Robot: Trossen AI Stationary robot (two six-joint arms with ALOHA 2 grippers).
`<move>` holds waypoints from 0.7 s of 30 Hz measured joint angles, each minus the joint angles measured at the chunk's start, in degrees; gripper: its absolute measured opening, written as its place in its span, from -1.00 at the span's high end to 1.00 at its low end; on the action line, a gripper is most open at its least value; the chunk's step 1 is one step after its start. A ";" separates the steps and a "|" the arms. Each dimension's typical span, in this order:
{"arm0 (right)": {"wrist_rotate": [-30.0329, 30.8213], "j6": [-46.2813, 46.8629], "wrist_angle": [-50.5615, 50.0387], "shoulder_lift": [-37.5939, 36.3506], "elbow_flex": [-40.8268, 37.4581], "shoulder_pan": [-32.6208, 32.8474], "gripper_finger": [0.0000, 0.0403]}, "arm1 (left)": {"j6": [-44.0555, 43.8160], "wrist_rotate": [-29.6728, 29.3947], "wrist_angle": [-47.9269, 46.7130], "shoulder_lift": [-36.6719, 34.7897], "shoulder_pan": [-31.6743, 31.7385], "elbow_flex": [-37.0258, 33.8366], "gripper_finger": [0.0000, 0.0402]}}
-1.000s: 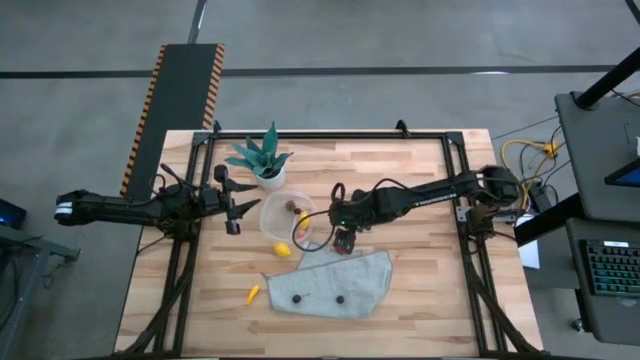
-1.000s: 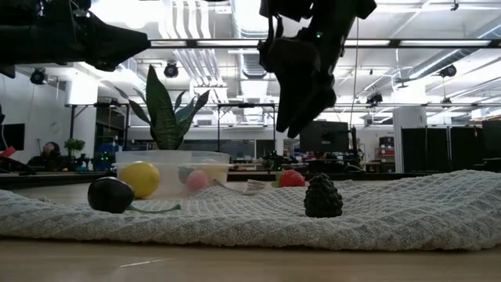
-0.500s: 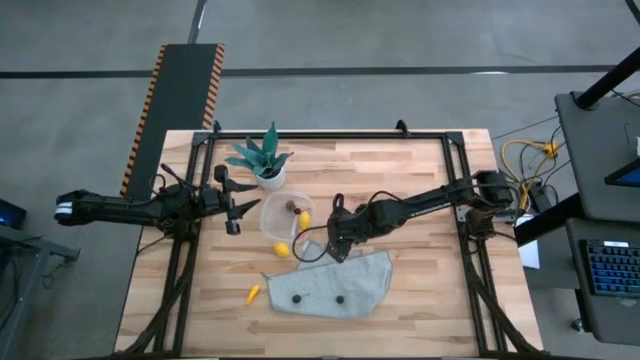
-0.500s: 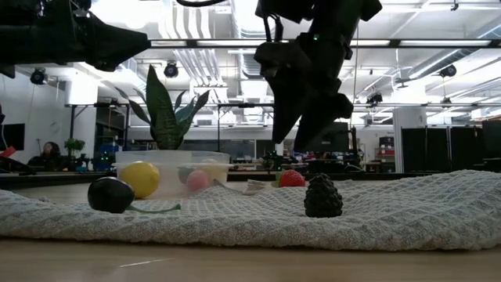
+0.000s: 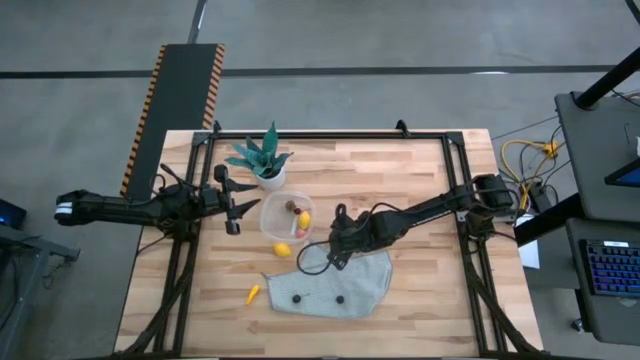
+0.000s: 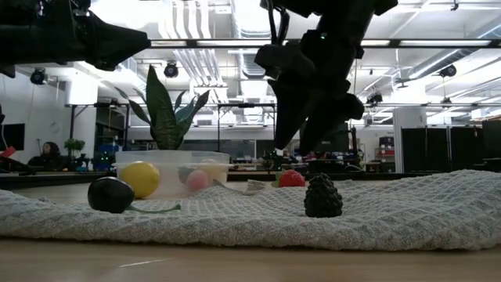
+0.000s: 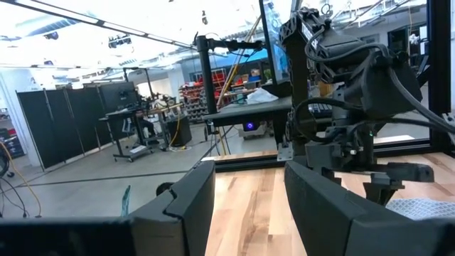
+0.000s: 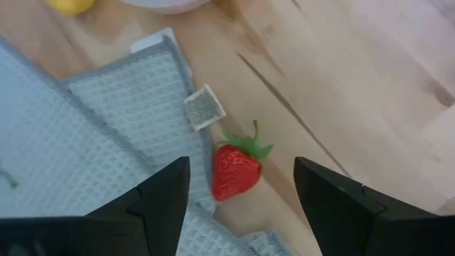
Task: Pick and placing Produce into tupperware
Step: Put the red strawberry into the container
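From above, a grey cloth [image 5: 335,283] lies on the wooden table [image 5: 420,190] with two dark berries [image 5: 318,298] on it; a potted plant [image 5: 264,160] stands just beyond the tupperware [image 5: 287,216], which holds a yellow piece, and a lemon [image 5: 283,250] and a small carrot [image 5: 253,293] lie outside it. The right gripper [image 5: 337,250] hangs over the cloth's far edge near the container, while the left gripper [image 5: 236,205] waits beside the container's other side. At table height, a strawberry [image 6: 291,178] sits behind the cloth below the right gripper's spread fingers. The left wrist view shows its own fingers apart, holding nothing. The right wrist view shows the strawberry, red with a green stem, at the cloth's hem, between its parted fingers and untouched.
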 joint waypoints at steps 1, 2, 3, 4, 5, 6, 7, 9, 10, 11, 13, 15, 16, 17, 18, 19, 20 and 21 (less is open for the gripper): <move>0.49 0.15 0.00 0.00 -0.16 0.05 -0.20 | 0.00 0.01 0.00 -0.01 -0.01 0.00 0.22; 0.77 0.59 0.10 0.00 -0.33 0.11 -0.20 | 0.00 0.00 0.00 0.00 0.00 0.00 0.22; 0.79 1.25 0.21 0.00 -0.57 0.11 -0.20 | 0.00 0.00 0.00 0.00 -0.02 0.02 0.22; 0.79 1.83 0.16 0.00 -0.83 0.15 -0.20 | 0.00 0.02 0.00 0.00 0.00 0.06 0.22; 0.82 2.26 0.14 0.00 -1.07 0.25 -0.20 | 0.00 0.00 0.00 0.00 0.00 0.07 0.22; 0.92 2.76 0.18 0.00 -1.23 0.33 -0.20 | 0.00 0.00 0.00 0.00 0.00 0.07 0.22; 1.09 3.03 0.45 0.00 -1.40 0.50 -0.20 | 0.04 0.00 0.01 0.00 0.00 0.07 0.22; 1.17 3.43 1.17 0.00 -1.84 0.87 -0.20 | 0.07 0.01 0.00 0.00 0.00 0.07 0.22; 1.20 3.45 2.07 0.00 -2.29 1.06 -0.20 | 0.07 0.00 0.00 0.00 0.00 0.07 0.22; 1.18 3.45 3.21 0.00 -2.78 1.24 -0.20 | 0.07 0.00 0.01 0.00 0.00 0.07 0.22; 1.18 3.45 5.68 0.00 -3.48 1.44 -0.20 | 0.09 0.00 0.04 0.00 0.00 0.07 0.22; 1.25 3.46 6.96 0.00 -4.19 1.60 -0.20 | 0.09 0.00 0.07 0.00 0.00 0.07 0.22; 1.31 3.60 6.95 0.00 -4.61 1.60 -0.20 | 0.09 0.00 0.07 0.00 0.00 0.08 0.22; 1.32 3.85 6.91 0.00 -5.00 1.60 -0.20 | 0.09 0.00 0.07 0.00 -0.01 0.09 0.22; 1.32 4.23 7.20 0.00 -5.35 1.60 -0.20 | 0.09 0.02 0.11 0.00 0.00 0.09 0.22; 1.33 4.44 7.56 0.00 -5.62 1.60 -0.20 | 0.09 0.00 0.13 0.00 0.00 0.09 0.22; 1.34 4.48 7.94 0.00 -5.91 1.60 -0.20 | 0.09 0.00 0.13 0.00 0.00 0.09 0.22; 1.34 4.49 8.11 -0.01 -6.30 1.57 -0.20 | 0.09 0.02 0.13 0.00 0.00 0.09 0.22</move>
